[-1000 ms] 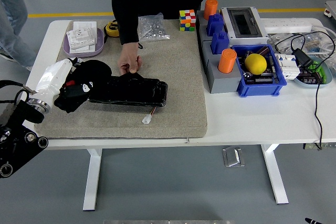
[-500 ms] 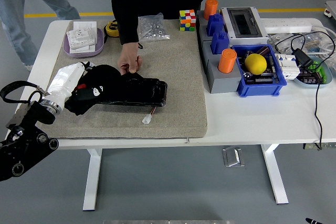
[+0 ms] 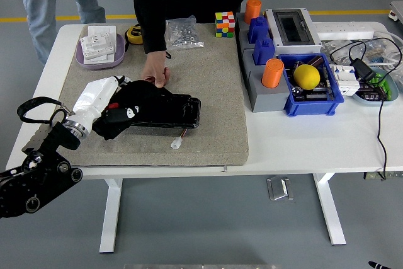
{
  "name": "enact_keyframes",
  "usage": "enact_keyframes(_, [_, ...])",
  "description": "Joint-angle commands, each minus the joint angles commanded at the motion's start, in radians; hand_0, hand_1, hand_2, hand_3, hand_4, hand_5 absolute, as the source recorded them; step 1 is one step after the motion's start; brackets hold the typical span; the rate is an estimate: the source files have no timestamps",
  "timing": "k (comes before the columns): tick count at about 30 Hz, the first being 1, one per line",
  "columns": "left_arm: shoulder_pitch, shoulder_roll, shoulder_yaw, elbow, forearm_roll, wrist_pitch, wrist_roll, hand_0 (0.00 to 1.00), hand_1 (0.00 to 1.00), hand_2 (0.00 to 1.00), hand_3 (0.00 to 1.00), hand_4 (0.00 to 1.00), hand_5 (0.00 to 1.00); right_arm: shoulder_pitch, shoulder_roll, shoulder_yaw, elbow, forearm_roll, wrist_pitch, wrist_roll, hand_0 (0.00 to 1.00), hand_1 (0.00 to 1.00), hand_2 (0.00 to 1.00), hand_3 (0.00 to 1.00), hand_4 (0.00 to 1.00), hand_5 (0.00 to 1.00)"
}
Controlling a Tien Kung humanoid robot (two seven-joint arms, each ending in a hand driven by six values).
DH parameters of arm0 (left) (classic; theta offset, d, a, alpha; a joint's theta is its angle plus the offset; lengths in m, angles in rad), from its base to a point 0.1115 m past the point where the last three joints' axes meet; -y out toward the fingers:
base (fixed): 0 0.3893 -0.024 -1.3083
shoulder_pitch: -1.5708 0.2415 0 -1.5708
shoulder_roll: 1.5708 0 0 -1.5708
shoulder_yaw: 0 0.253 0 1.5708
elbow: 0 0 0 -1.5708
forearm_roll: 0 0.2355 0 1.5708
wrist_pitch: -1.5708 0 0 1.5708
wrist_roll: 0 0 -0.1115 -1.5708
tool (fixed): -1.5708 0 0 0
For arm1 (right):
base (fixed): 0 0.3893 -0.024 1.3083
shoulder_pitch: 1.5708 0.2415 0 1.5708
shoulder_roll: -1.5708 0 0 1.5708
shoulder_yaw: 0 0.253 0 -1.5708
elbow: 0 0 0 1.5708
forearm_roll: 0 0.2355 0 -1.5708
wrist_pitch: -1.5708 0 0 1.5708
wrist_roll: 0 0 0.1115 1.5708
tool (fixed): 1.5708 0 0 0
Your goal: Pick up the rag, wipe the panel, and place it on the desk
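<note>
Blue bin [image 3: 334, 102] holding a yellow ball [image 3: 306, 76], black rag [image 3: 135, 99] lying bunched on the panel [image 3: 179, 111], gripped by the left hand [image 3: 123, 110].

Two orange cylinders [image 3: 253, 9] [image 3: 272, 72], one panel [image 3: 165, 109]

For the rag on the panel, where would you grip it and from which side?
Grip the rag at its bunched left end, where the left hand lies on it, coming from the robot's left. The cloth is heaped over the panel's left part, and the person's hand holds the far edge, so that side looks blocked.
</note>
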Motion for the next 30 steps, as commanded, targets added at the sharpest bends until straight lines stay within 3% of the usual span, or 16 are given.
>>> enact_keyframes(13, [-0.029, -0.038, 0.058, 0.008, 0.012, 0.001, 0.013, 0.304, 0.18, 0.552, 0.538, 0.45, 0.086, 0.003, -0.011, -0.005, -0.001, 0.002, 0.004, -0.002, 0.793, 0.669, 0.719, 0.655, 0.998, 0.511])
enact_keyframes(26, [-0.092, -0.089, 0.144, -0.01, 0.004, 0.0, 0.019, 0.304, 0.179, 0.555, 0.539, 0.452, 0.084, 0.009, -0.015, -0.016, 0.001, 0.002, 0.004, -0.003, 0.792, 0.669, 0.719, 0.655, 0.998, 0.511])
enact_keyframes(30, [-0.099, -0.093, 0.156, -0.005, 0.003, -0.001, 0.022, 0.304, 0.179, 0.555, 0.539, 0.452, 0.084, 0.008, -0.016, -0.018, 0.003, 0.002, 0.005, -0.003, 0.792, 0.669, 0.719, 0.655, 0.998, 0.511])
